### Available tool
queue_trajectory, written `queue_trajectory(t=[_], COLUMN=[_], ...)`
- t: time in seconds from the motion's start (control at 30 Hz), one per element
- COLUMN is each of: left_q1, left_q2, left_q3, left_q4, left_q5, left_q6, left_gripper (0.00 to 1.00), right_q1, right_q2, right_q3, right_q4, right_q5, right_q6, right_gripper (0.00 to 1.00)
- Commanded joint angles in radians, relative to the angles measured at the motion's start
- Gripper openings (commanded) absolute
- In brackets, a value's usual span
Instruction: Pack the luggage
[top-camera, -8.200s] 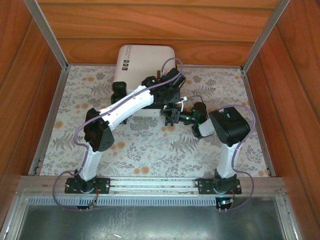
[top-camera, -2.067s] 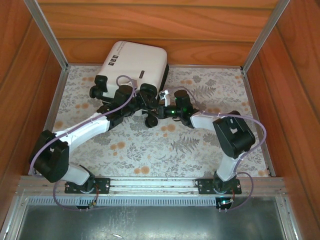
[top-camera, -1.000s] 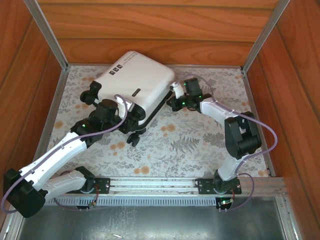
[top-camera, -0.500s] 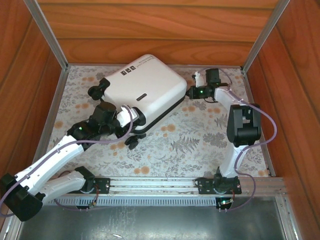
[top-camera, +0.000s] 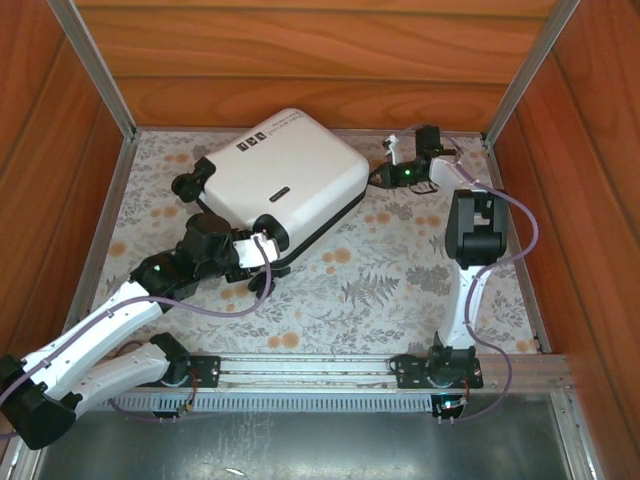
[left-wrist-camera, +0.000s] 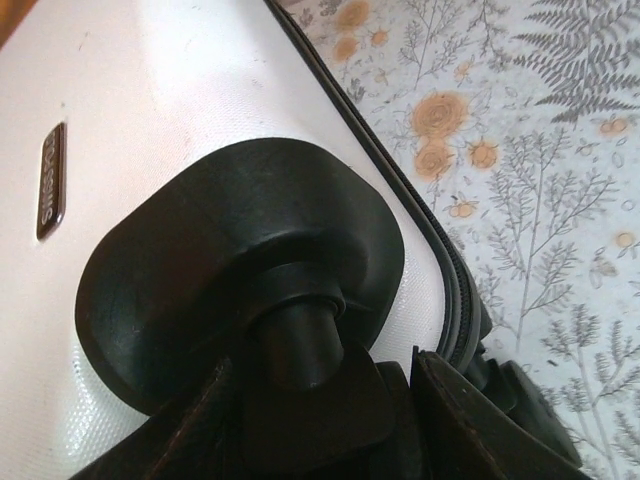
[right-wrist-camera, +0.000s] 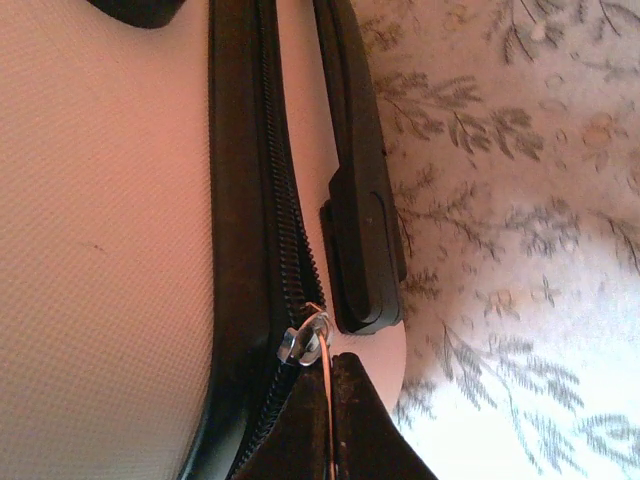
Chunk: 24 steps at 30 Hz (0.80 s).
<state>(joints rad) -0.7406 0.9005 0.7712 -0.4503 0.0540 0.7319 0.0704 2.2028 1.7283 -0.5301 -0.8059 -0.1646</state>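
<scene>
The white hard-shell suitcase (top-camera: 285, 175) lies flat on the floral counter (top-camera: 400, 285), angled across its far left half. Down at the near corner, the left end effector (top-camera: 262, 250) has its fingers clamped either side of a black caster wheel (left-wrist-camera: 300, 345). Over on the suitcase's right edge, the right end effector (top-camera: 382, 178) is pinched together on the silver zipper pull (right-wrist-camera: 305, 340).

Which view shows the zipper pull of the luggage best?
The right wrist view: the zipper pull sits close and sharp on the zipper track of the luggage. In the top external view it is too small. The left wrist view gives the track beside a wheel.
</scene>
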Motion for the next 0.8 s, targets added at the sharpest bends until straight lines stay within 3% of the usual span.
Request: queue_trajectory(t=[0.0,0.33,0.47,0.6,0.77], left_q1=[-0.105,-0.162,-0.16,-0.159,-0.16], left_q2=[0.024,0.039,0.0,0.0,0.0], left_q3=[-0.039,-0.064,-0.079,-0.091,-0.103], left_q4=[-0.39,-0.38,-0.363,-0.342,-0.296], left_q5=[0.289,0.229,0.236,0.269,0.263], left_q6=[0.299,0.35,0.347,0.342,0.338], left_gripper=[0.0,0.0,0.0,0.0,0.0], right_q1=[-0.071,0.016,0.023,0.038,0.095], right_q2=[0.044,0.133,0.136,0.156,0.196], right_q3=[0.14,0.266,0.249,0.261,0.328], right_q4=[0.316,0.322,0.439,0.537,0.483], right_q5=[0.032,0.045,0.085,0.027,-0.039], right_q6=[-0.012,-0.092,-0.002,0.107,0.07], right_gripper=[0.0,0.0,0.0,0.0,0.0])
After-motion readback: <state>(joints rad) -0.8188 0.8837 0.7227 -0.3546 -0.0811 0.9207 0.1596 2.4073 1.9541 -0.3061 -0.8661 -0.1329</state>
